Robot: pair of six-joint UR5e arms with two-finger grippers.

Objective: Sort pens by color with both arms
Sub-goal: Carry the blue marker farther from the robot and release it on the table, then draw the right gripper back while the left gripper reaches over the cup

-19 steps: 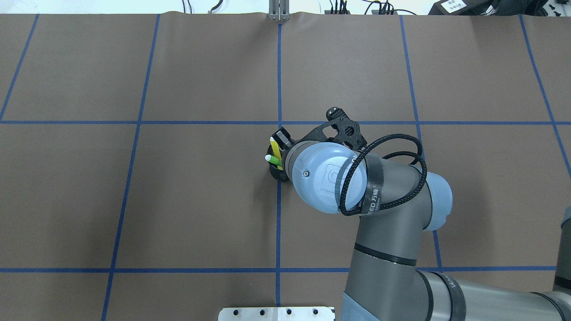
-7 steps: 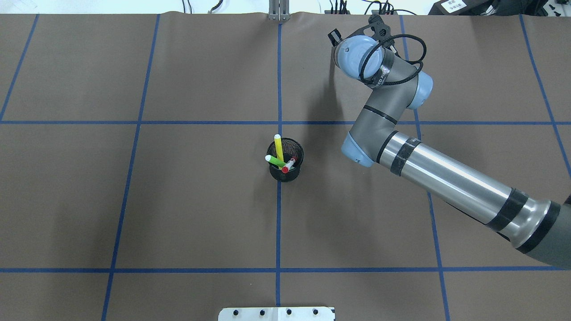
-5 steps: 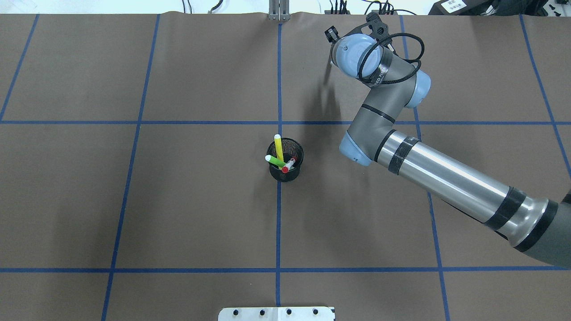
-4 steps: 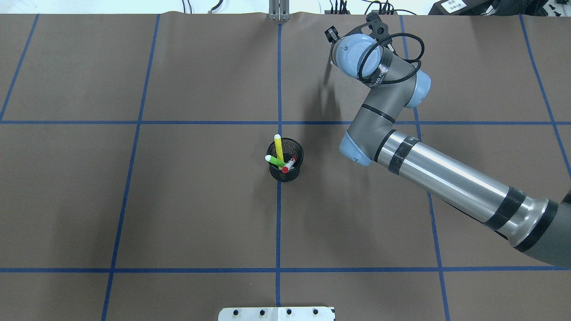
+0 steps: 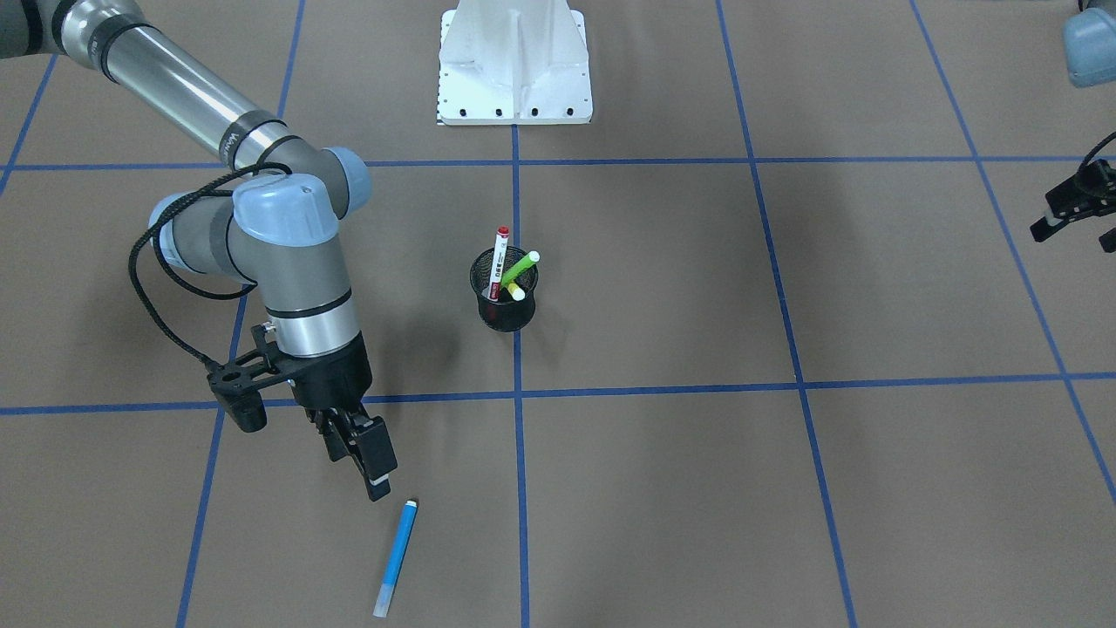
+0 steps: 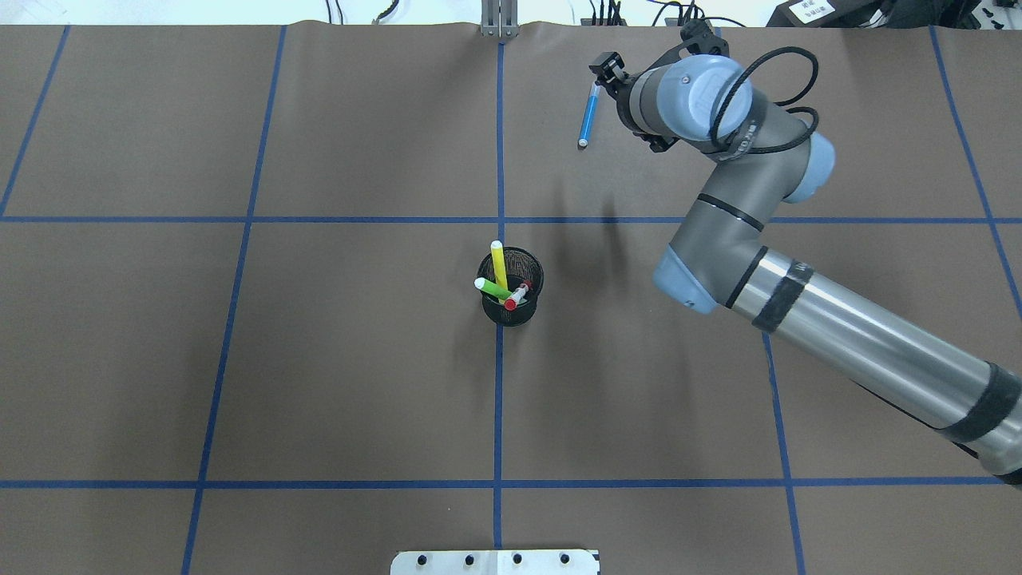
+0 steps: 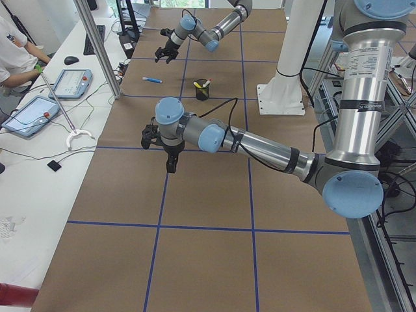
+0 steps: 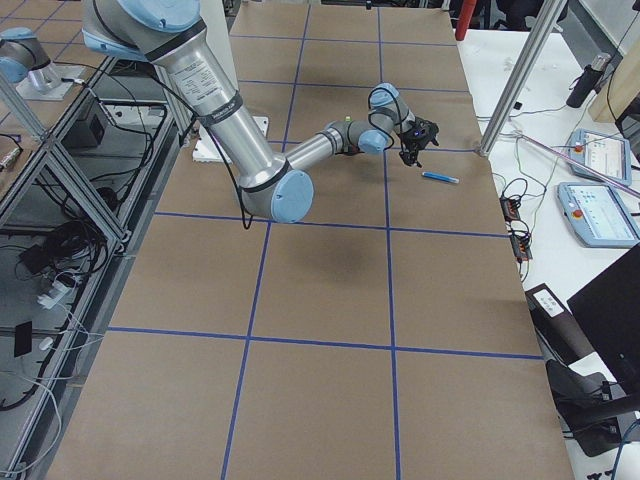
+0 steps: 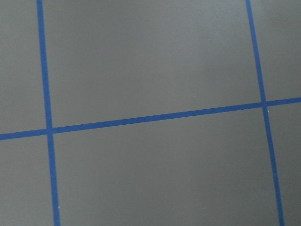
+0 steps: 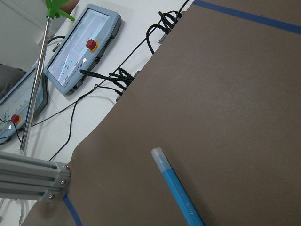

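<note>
1. Pens [image 5: 520, 266]: three of them, the red-capped pen [image 5: 499, 262], the lime green pen [image 5: 523, 263] and the yellow pen [image 5: 514, 291], stand leaning across each other in the black mesh cup [image 5: 506, 318]. The cup is well apart from the right gripper [image 5: 370, 475], back toward the robot's base. The blue pen [image 5: 397, 558] lies flat on the table [image 5: 785, 488], well below that gripper's fingertips and not touching them.
2. The right gripper holds nothing. Its jaws are parted wide. The left gripper [image 5: 1059, 218] hangs far off to the cup's other side, and its jaws are wide open too.
3. My first worry is the blue pen, though the fingertips are still well above it. If I swing sideways at this height, I pass clear above it, but a round barrel rolls.
4. The wrist view shows the table's edge not far beyond the pen, so a roll that way could lose it.
5. Next up is the cup. It looks light, and the pens are crossed. Pulling one at an angle could drag a neighbour out or tip the whole thing.
6. If I send both arms at the cup together, they crowd the same spot. I'd go one at a time.
</note>
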